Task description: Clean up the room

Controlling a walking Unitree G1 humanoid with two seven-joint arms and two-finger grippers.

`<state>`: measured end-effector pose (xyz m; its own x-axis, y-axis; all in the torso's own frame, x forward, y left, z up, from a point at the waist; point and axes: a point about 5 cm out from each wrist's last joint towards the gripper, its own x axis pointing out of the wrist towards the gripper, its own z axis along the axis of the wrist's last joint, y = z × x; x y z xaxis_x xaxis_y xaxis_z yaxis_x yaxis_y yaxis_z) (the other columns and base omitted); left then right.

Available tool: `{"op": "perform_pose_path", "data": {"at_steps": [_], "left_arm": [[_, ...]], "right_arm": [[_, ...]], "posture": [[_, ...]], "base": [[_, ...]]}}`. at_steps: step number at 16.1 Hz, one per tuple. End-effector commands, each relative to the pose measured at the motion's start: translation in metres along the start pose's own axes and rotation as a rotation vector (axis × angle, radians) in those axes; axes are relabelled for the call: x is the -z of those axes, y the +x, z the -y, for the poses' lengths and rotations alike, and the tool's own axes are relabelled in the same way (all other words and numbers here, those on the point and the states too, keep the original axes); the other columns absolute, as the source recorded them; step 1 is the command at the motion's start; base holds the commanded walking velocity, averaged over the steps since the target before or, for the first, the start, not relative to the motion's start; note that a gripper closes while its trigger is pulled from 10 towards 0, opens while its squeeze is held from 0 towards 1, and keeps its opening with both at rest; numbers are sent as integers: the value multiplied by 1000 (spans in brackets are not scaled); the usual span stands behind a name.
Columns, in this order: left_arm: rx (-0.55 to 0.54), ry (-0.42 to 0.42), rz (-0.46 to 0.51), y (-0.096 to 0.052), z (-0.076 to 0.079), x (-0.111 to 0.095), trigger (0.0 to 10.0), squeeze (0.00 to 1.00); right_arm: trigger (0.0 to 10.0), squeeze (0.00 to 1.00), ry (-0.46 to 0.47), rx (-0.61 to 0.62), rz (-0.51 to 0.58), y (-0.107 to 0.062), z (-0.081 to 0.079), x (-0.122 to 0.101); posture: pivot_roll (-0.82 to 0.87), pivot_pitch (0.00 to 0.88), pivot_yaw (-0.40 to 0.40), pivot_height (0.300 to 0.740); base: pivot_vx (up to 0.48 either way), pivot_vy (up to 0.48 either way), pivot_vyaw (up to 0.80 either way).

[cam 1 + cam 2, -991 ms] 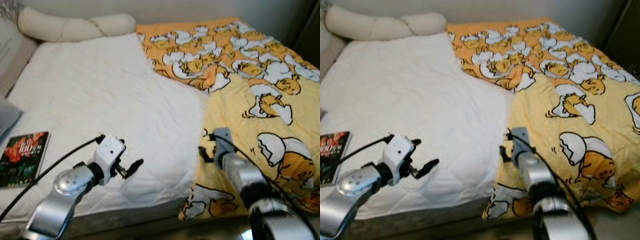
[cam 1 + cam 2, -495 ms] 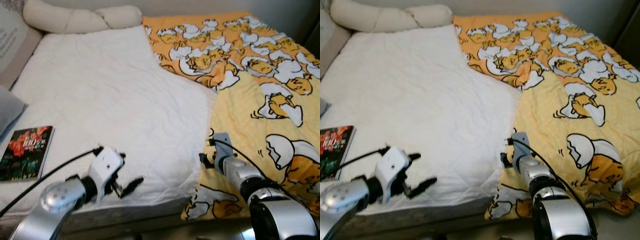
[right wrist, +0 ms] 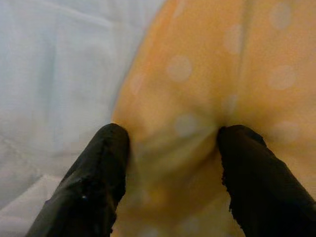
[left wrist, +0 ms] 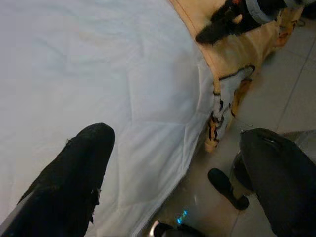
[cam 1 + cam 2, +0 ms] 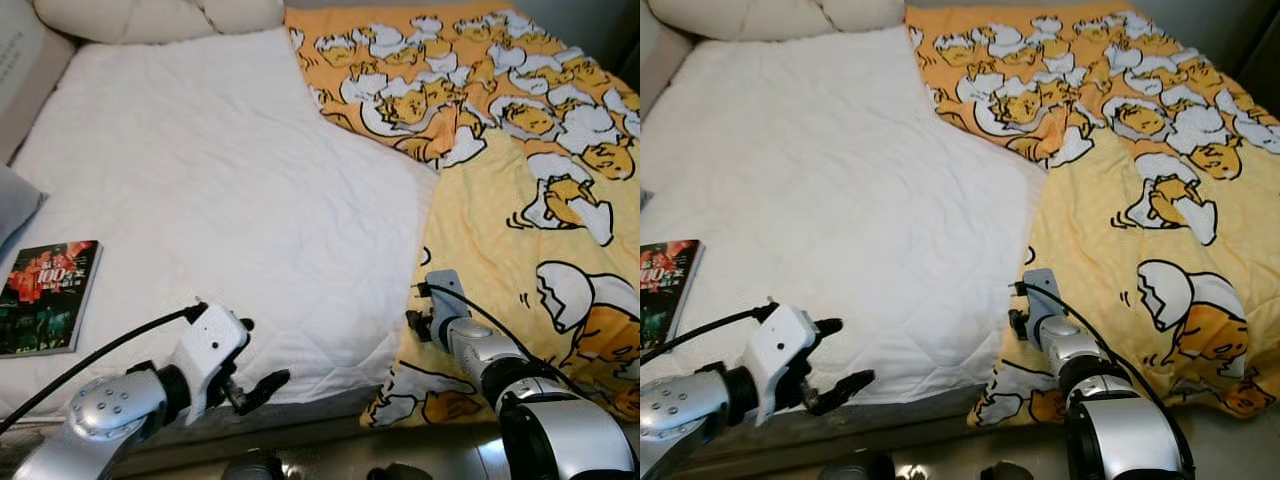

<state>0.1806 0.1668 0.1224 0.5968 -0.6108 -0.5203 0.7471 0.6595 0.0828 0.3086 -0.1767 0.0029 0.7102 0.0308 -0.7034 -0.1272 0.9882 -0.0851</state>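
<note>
My right gripper point(image 3: 170, 163) is pressing spread fingers point(image 3: 101, 173) into the yellow blanket point(image 3: 207, 74) edge, bunching fabric between them. My left gripper point(image 5: 250, 385) is hovering released over the white mattress point(image 5: 220, 190) corner. The head views are showing a book point(image 5: 48, 297) lying far left.

The bed's white cover point(image 5: 220, 190) is quilted matt cloth, the yellow blanket point(image 5: 520, 230) soft printed fabric, the book point(image 5: 48, 296) glossy-covered paper.
</note>
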Motion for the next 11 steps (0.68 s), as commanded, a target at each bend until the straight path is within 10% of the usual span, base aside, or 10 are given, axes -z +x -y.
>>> {"op": "perform_pose_path", "data": {"at_steps": [1,11], "left_arm": [[3,8,-5,-5,1,-2,10000,47],[7,-12,-3,-2,5,-4,10000,51]], "right_arm": [[2824,0,7,5,-38,-1,4,11],[0,0,-5,13,-27,-2,13,11]], "posture": [[143,150,24,740],[117,123,13,740]], "base": [[0,0,0],[0,0,0]]}}
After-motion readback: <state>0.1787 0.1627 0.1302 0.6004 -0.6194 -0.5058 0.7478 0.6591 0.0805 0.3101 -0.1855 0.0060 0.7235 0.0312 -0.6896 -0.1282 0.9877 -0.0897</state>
